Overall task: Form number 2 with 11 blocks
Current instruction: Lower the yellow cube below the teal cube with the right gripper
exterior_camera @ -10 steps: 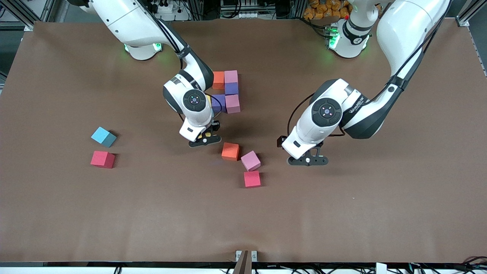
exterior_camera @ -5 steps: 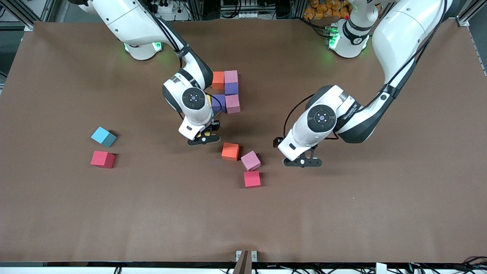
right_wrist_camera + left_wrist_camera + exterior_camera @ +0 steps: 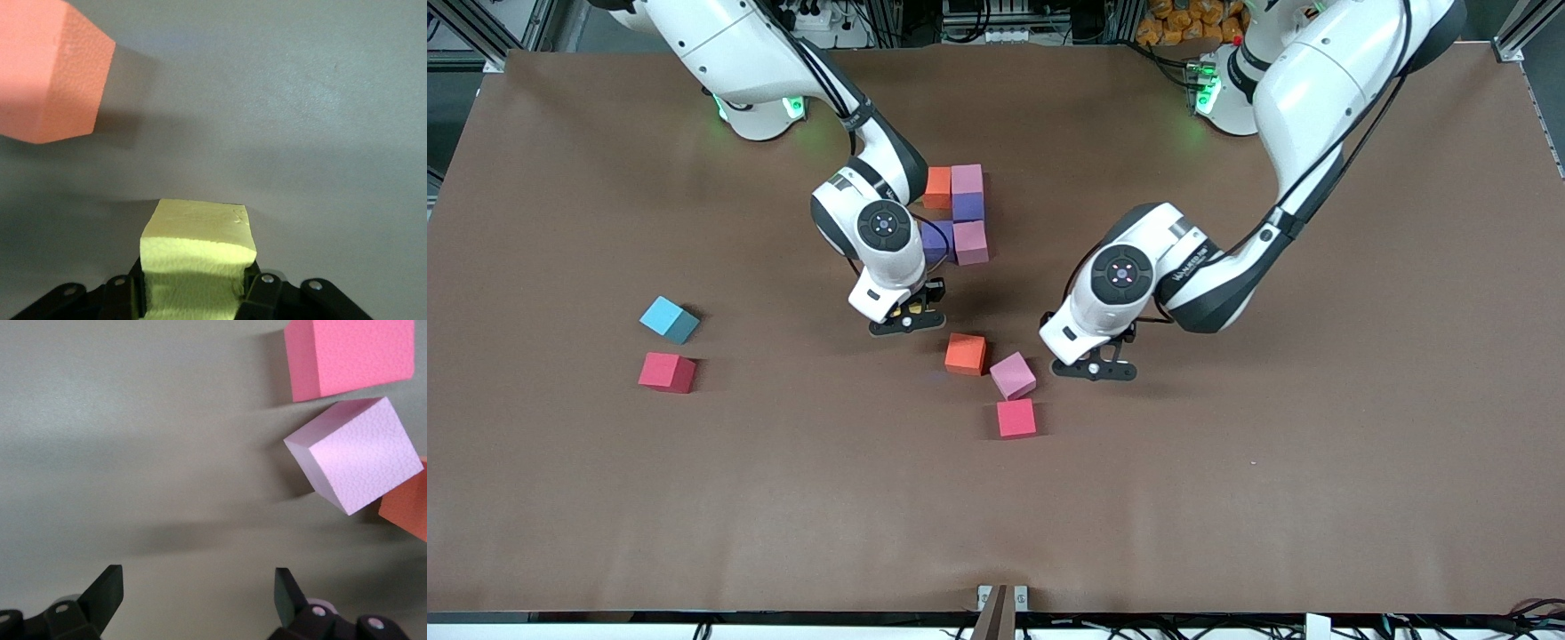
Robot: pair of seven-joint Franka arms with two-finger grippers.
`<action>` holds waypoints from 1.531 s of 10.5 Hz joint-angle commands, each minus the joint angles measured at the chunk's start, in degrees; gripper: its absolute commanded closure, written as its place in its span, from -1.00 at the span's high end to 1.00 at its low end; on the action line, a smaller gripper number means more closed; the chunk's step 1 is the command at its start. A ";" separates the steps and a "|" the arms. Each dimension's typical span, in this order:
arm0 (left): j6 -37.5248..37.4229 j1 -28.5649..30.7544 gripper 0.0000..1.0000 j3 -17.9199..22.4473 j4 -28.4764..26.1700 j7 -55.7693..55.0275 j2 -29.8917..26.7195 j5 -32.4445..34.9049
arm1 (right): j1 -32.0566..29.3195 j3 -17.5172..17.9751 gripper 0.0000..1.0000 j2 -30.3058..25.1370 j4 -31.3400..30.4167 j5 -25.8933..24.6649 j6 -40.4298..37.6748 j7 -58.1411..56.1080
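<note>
The right gripper (image 3: 908, 322) is hanging over bare table (image 3: 1227, 498) just beside the loose orange block (image 3: 966, 353), and it is clamping a yellow block (image 3: 195, 263) between its fingers (image 3: 120, 293), the cube filling the jaws in the right wrist view. The left gripper (image 3: 1094, 368) is hovering over the table right beside the loose pink block (image 3: 1013, 374), fingers (image 3: 103, 593) spread wide with nothing between them. That pink block is sitting tilted, touching the orange block at one corner, and a red block (image 3: 1016, 418) is lying just nearer the front camera than it. The number 2 is standing only partly built, farther from the front camera than those 3 loose cubes: an orange cube (image 3: 937, 188) and a pink cube (image 3: 967, 179) are side by side, a purple cube (image 3: 967, 207) is next, then another pink one (image 3: 970, 242) with a purple cube (image 3: 937, 242) beside it, partly hidden by the right arm. Toward the right arm's end of the table, a light blue block (image 3: 669, 319) and a second red block (image 3: 667, 372) are resting near each other, well apart from everything else
</note>
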 commanded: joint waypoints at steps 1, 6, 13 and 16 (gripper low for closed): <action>-0.08 -0.20 1.00 0.86 0.76 0.38 -0.16 0.16 | -0.57 0.96 -0.64 -1.60 -2.25 -0.57 0.58 2.06; -0.16 0.41 1.00 0.86 0.85 0.29 -0.69 0.24 | -1.62 0.88 -0.87 -2.39 -2.25 -0.75 0.49 -1.79; -0.08 0.06 1.00 0.86 2.34 0.29 -0.34 -0.11 | -1.54 0.88 0.87 -2.39 -2.78 -0.84 0.49 -1.36; 0.01 -0.03 1.00 0.86 2.34 0.29 -0.16 0.16 | -1.45 0.88 1.00 -2.39 -2.69 -0.84 0.58 -1.36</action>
